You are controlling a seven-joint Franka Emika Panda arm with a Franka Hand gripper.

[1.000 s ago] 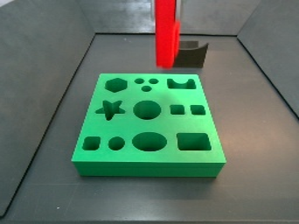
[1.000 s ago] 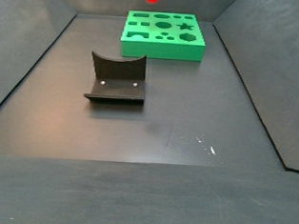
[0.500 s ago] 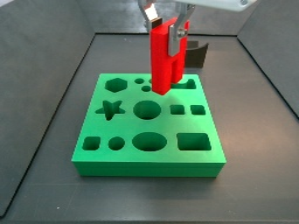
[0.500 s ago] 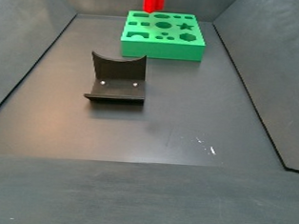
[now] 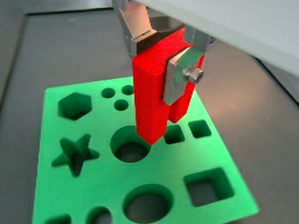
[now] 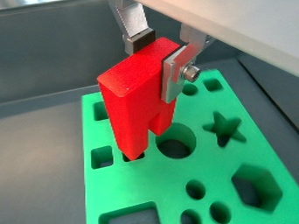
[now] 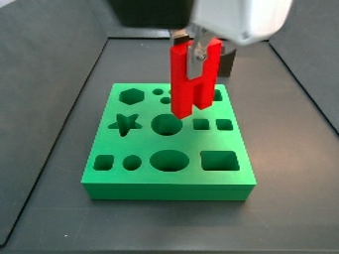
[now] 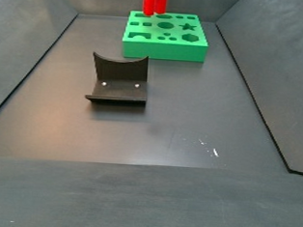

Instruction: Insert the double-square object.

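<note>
My gripper (image 7: 196, 50) is shut on the double-square object (image 7: 188, 81), a bright red piece of two joined square bars, and holds it upright. Its lower end is just above the green board (image 7: 165, 189), beside the big round hole (image 7: 167, 124) and close to the pair of small square holes (image 7: 203, 124). In both wrist views the silver fingers (image 5: 183, 72) (image 6: 176, 70) clamp the top of the red piece (image 5: 155, 96) (image 6: 135, 101), midway at the gripper (image 5: 162, 57) (image 6: 156, 57). In a side view only the red piece (image 8: 154, 0) shows above the board (image 8: 165, 50).
The dark fixture (image 8: 118, 80) stands on the grey floor away from the board; in a side view it shows partly behind the gripper (image 7: 227, 62). The board has star (image 7: 126, 124), hexagon and several other holes. Dark walls ring the floor.
The gripper has come down with the red piece and shifted toward the middle of the board; its lower end now is close over the holes.
</note>
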